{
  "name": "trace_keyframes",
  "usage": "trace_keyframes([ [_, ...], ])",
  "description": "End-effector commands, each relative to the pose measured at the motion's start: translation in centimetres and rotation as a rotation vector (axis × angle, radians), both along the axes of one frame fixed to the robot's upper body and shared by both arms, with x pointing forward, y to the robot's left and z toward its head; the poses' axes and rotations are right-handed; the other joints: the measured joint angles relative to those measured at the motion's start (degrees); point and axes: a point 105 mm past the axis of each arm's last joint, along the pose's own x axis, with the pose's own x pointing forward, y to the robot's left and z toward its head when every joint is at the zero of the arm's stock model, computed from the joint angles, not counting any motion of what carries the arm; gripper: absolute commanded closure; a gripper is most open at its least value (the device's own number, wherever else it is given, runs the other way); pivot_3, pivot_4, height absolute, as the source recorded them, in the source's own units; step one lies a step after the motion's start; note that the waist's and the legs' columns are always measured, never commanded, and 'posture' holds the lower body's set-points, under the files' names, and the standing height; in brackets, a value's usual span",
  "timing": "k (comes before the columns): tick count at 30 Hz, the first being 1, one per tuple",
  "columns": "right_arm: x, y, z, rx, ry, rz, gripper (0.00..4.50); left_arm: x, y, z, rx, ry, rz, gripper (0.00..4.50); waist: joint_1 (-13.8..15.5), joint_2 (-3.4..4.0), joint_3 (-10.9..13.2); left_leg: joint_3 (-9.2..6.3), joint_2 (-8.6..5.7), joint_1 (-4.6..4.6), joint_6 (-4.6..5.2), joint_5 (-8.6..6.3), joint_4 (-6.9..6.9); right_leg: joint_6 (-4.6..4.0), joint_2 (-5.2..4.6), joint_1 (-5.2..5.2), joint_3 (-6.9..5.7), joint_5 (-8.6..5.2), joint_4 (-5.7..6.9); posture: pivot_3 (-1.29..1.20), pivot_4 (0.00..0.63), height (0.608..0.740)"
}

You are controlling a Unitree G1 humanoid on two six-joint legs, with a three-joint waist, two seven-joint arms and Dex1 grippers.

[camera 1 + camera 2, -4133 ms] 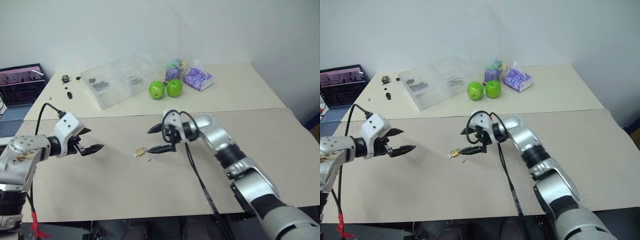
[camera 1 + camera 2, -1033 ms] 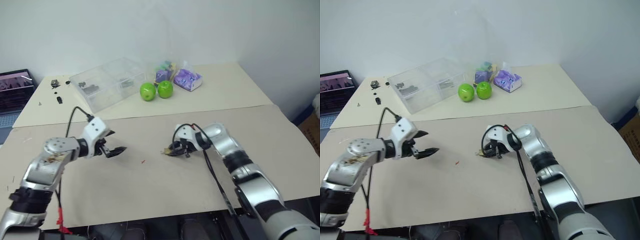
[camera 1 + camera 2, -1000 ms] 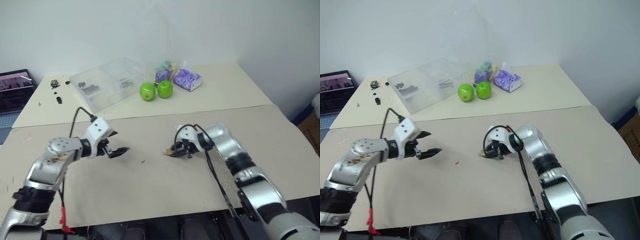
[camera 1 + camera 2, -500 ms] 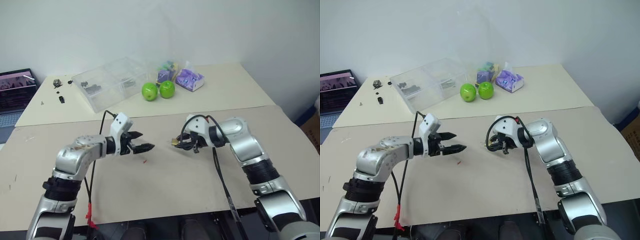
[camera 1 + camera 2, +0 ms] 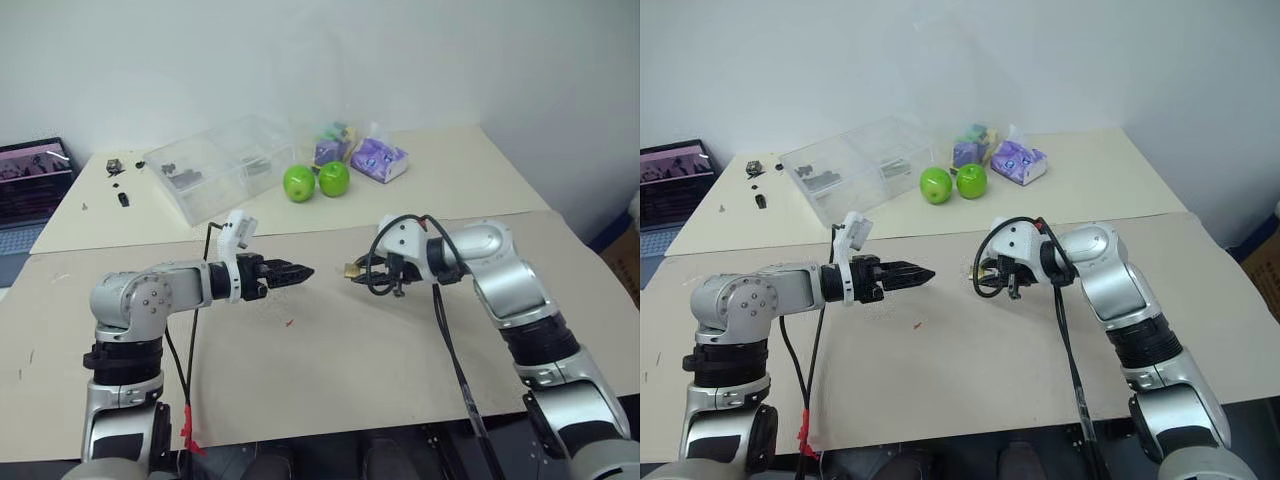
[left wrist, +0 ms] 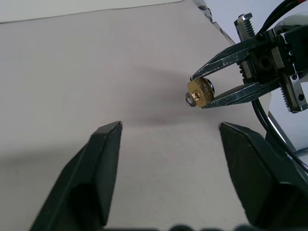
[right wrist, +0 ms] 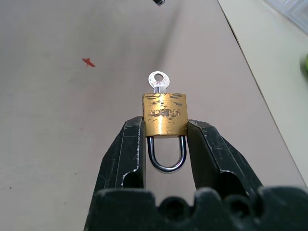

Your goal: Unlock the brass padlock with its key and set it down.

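Right wrist view: right claw (image 7: 165, 126) clamps the brass padlock (image 7: 164, 114) (small, rigid, slick); left claw (image 6: 168, 137), apart, should pinch the key (image 7: 158, 81) protruding beyond it.

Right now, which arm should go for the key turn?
Left. The right gripper is shut on the brass padlock, with the key sticking out of it toward the left gripper, which is open, free and lined up facing the key head.

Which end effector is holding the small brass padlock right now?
The right end effector, clamped on the small brass padlock; the left end effector is open, empty.
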Motion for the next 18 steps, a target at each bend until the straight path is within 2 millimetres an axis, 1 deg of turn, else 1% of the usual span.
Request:
trace_keyframes([
  [1, 0.0, 0.2, 2.4, 0.023, -0.078, 0.005, 3.59, -0.1, -0.4, 1.2, -0.022, -0.03, -0.024, 2.21, 0.1, 0.0, 0.0, 0.01, -0.01, -0.01, 0.0, 0.0, 0.0, 0.0, -0.02, 0.0, 0.02, 0.0, -0.01, 0.0, 0.15, 0.74],
  [2, -0.1, 0.1, 2.5, 0.024, -0.079, 0.004, 3.59, -0.1, -0.5, 1.3, -0.022, -0.031, -0.028, 2.54, 0.1, -0.01, 0.0, 0.02, -0.01, -0.01, 0.0, 0.0, 0.0, 0.0, -0.03, 0.0, 0.03, 0.0, -0.02, 0.0, 0.15, 0.74],
  [7, -0.5, 0.1, 3.5, 0.037, -0.099, 0.003, 3.59, -0.5, -1.3, 1.9, -0.074, 0.002, -0.069, 2.54, 0.5, -0.02, 0.0, 0.02, 0.0, -0.03, 0.0, -0.01, 0.0, 0.0, -0.03, -0.01, 0.04, 0.0, -0.03, 0.0, 0.15, 0.74],
  [11, -1.5, 0.5, 4.4, 0.071, -0.112, 0.028, 3.59, -0.7, -2.1, 2.6, -0.119, 0.022, -0.103, 2.54, 0.5, -0.04, 0.0, 0.03, 0.02, -0.02, -0.01, -0.01, -0.01, 0.0, -0.02, -0.02, 0.04, 0.0, -0.02, 0.0, 0.15, 0.74],
  [16, -1.9, 0.4, 4.9, 0.078, -0.133, 0.028, 3.59, -0.8, -2.6, 3.1, -0.152, 0.037, -0.127, 2.54, 0.9, -0.05, 0.0, 0.05, 0.0, -0.02, -0.01, -0.01, 0.01, 0.0, -0.02, -0.01, 0.04, 0.0, -0.03, 0.0, 0.15, 0.74],
  [17, -1.9, 0.4, 5.0, 0.078, -0.138, 0.026, 3.59, -0.7, -2.7, 3.1, -0.155, 0.04, -0.128, 3.04, 1.0, -0.05, 0.0, 0.05, 0.0, -0.02, -0.01, -0.01, 0.01, 0.0, -0.03, -0.01, 0.04, 0.0, -0.03, 0.0, 0.15, 0.74],
  [18, -2.0, 0.3, 5.0, 0.078, -0.141, 0.024, 3.59, -0.7, -2.7, 3.2, -0.156, 0.042, -0.13, 3.26, 1.0, -0.05, 0.0, 0.05, 0.0, -0.02, -0.01, -0.01, 0.01, 0.0, -0.03, -0.01, 0.04, 0.0, -0.03, 0.0, 0.15, 0.74],
])
